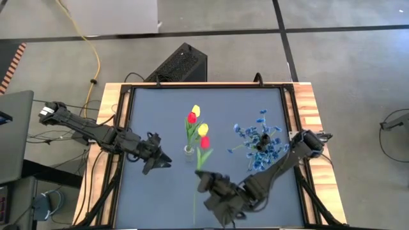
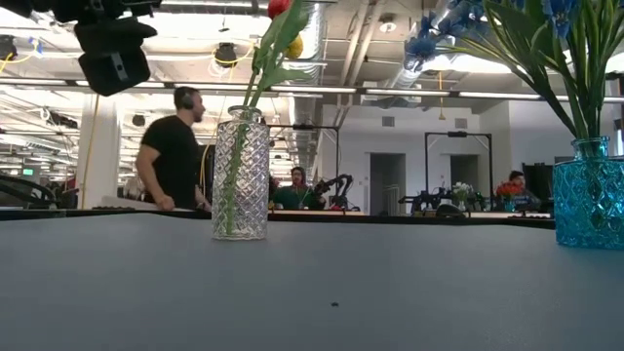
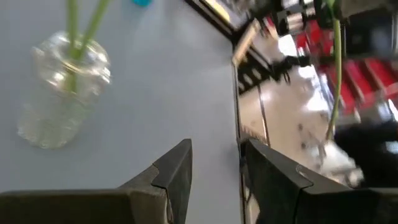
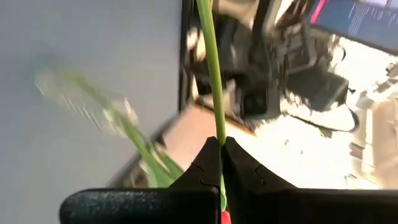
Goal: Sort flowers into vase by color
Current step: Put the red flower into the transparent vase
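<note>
Right arm: reaches in from the table's right edge and bends toward the near edge, its wrist high over the grey table (image 1: 153,108).
Right gripper (image 1: 206,183): fingers (image 4: 208,163) pinched tight on the green stem of a red tulip (image 1: 205,142); the stem runs from the blossom near the clear vase, past the jaws, toward the near edge.
Left arm: stretches from the left edge, elbow out, hand aimed at the table's middle.
Left gripper (image 1: 158,161): hovers just left of the clear vase, fingers (image 3: 176,168) spread apart, nothing between them.
Clear vase (image 2: 240,175): upright at mid-table, holding a red tulip (image 1: 191,117) and a yellow tulip (image 1: 195,110).
Blue vase (image 2: 588,204): upright to the right, holding the blue blossoms (image 1: 261,137).
Background: a person in a dark shirt (image 2: 174,151) stands beyond the table.
</note>
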